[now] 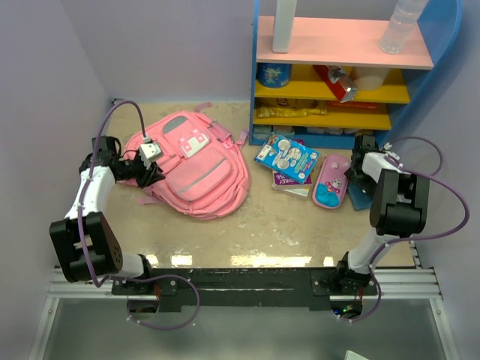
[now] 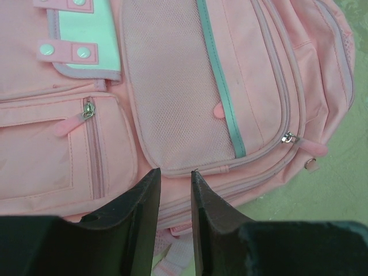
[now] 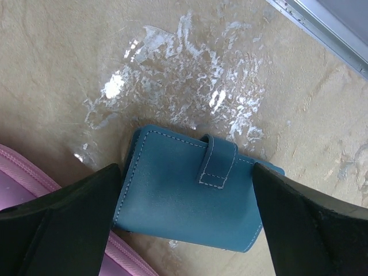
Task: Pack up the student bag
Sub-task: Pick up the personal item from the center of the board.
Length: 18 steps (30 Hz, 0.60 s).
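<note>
The student bag point(image 2: 190, 86) lies directly beneath the narrowly parted left claw point(image 2: 174, 172), well apart from the wide-open right claw point(image 3: 185, 184).

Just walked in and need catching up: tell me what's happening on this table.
Two robot arms are packing a pink backpack. The left hand hovers over it, fingers narrowly apart and holding nothing; the backpack looks zipped. The right hand is wide open, straddling a blue wallet lying on the table beside the pink pencil case. The books also lie outside, so nothing looks packed yet.
</note>
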Tool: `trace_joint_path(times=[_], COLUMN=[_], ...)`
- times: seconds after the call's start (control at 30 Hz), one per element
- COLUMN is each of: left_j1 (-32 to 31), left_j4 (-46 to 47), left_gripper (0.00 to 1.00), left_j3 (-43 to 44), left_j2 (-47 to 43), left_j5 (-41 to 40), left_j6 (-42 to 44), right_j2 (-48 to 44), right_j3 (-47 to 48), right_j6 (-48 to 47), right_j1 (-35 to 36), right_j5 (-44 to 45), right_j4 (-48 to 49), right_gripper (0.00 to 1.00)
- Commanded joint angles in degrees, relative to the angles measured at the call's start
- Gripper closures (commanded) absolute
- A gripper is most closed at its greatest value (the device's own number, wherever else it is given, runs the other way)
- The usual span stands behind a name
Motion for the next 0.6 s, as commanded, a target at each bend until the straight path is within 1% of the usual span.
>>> trace_joint_path(times=[0.0, 0.07, 0.17, 0.2, 0.27, 0.3, 0.37, 0.4, 0.5, 0.57], left_j1=[-0.3, -0.2, -0.3, -0.3, -0.4, -0.3, -0.2, -0.3, -0.2, -0.4], left_j4=[1.6, 1.7, 2.2, 2.5, 2.7, 2.8, 2.8, 2.9, 3.8, 4.0], left_gripper=[0.67, 0.67, 0.67, 0.67, 0.67, 0.68, 0.67, 0.67, 0.67, 0.67], left_j3=[-0.2, -0.5, -1.6, -2.0, -2.5, -2.5, -2.6, -2.7, -3.4, -3.8], left_j2=[-0.4, -0.5, -0.9, -0.9, -1.2, -1.3, -1.4, -1.5, -2.0, -2.4], left_j5=[1.7, 1.8, 1.7, 1.6, 1.5, 1.5, 1.7, 1.9, 2.8, 3.6], left_j6=[-0.4, -0.5, -0.2, 0.0, 0.0, 0.0, 0.0, -0.2, -0.8, -0.9], right_j2=[1.2, 1.6, 1.5, 1.4, 0.8, 0.4, -0.8, -1.3, -3.9, -6.7], right_j3=[0.8, 0.6, -0.6, -0.9, -1.4, -1.4, -1.3, -1.2, -0.5, -0.3], right_j6=[0.7, 0.7, 0.5, 0.2, 0.4, 0.6, 0.7, 0.6, 0.6, 0.7], right_j1=[-0.1, -0.1, -0.1, -0.1, -0.1, -0.1, -0.1, -0.1, -0.1, -0.1], right_j5=[1.6, 2.4, 3.1, 3.0, 2.7, 2.6, 2.3, 2.3, 1.1, 0.2], right_j4=[-1.5, -1.7, -1.0, -0.2, -0.1, -0.1, -0.2, -0.4, -0.8, -0.9], right_gripper=[0.02, 0.03, 0.10, 0.24, 0.44, 0.63, 0.76, 0.86, 1.00, 1.00])
